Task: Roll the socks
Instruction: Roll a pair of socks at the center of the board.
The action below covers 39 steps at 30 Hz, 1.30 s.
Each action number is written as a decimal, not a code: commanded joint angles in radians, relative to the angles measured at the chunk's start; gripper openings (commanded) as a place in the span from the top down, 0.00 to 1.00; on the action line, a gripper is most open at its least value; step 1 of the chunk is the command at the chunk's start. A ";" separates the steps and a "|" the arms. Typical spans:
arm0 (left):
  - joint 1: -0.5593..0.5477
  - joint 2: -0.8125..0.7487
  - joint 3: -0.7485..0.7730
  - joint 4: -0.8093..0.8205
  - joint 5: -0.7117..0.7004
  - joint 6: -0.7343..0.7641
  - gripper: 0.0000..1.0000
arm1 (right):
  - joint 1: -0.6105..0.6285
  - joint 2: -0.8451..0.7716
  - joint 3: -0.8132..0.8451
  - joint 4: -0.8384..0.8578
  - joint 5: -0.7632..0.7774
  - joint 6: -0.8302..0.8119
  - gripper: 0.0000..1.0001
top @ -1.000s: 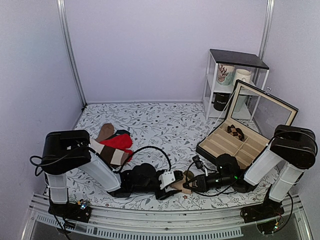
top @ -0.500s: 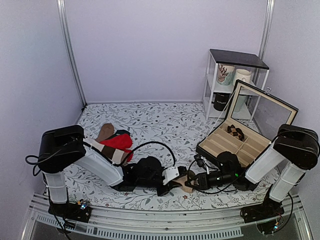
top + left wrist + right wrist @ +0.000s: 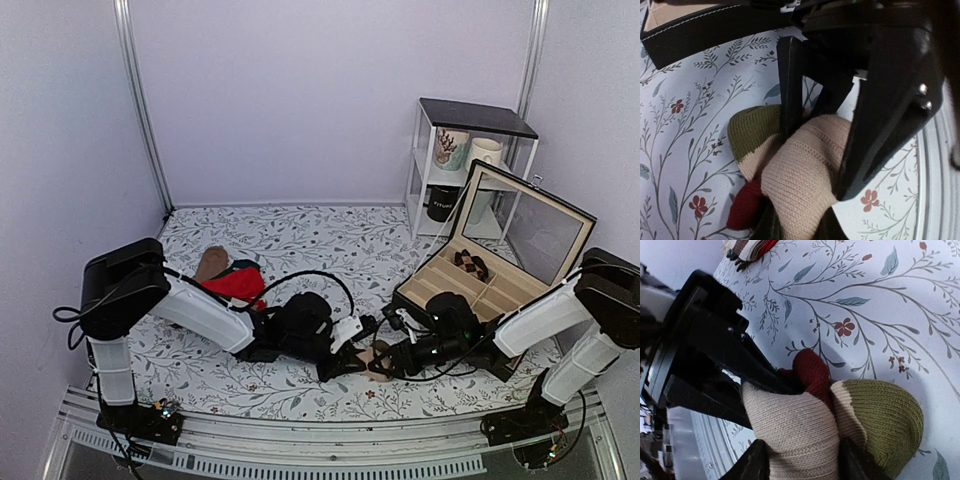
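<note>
From above, we find the socks (image 3: pixel 374 357) bunched into one small lump near the table's (image 3: pixel 300 245) front edge, between the left gripper (image 3: pixel 352 358) and the right gripper (image 3: pixel 388 357). We judge the rolling mostly done, with the cuff yet to be tucked. On the left wrist, the jaws pinch the tan roll, which runs lower-left to upper-right, its olive cuff bulging leftward. On the right wrist, the fingers flank the roll closely; we cannot tell whether they press.
</note>
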 commanded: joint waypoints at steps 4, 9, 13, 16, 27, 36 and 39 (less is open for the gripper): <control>-0.014 0.166 -0.031 -0.425 0.227 -0.108 1.00 | 0.025 -0.209 -0.096 -0.036 0.134 -0.232 0.37; -0.012 0.175 -0.021 -0.491 0.217 -0.114 1.00 | 0.025 -0.357 -0.133 0.028 0.167 -0.340 0.30; -0.010 0.191 -0.032 -0.492 0.220 -0.119 1.00 | 0.024 -0.392 -0.137 0.011 0.168 -0.348 0.29; -0.010 0.200 -0.041 -0.473 0.223 -0.125 1.00 | 0.025 -0.372 -0.135 -0.021 0.205 -0.289 0.30; -0.011 0.214 -0.034 -0.456 0.208 -0.125 1.00 | 0.027 -0.355 -0.136 -0.248 0.273 0.064 0.42; -0.010 0.221 -0.018 -0.455 0.183 -0.121 1.00 | 0.045 -0.277 -0.136 -0.235 0.226 0.105 0.48; -0.011 0.212 -0.029 -0.450 0.169 -0.123 1.00 | 0.067 -0.203 -0.117 -0.198 0.206 0.111 0.54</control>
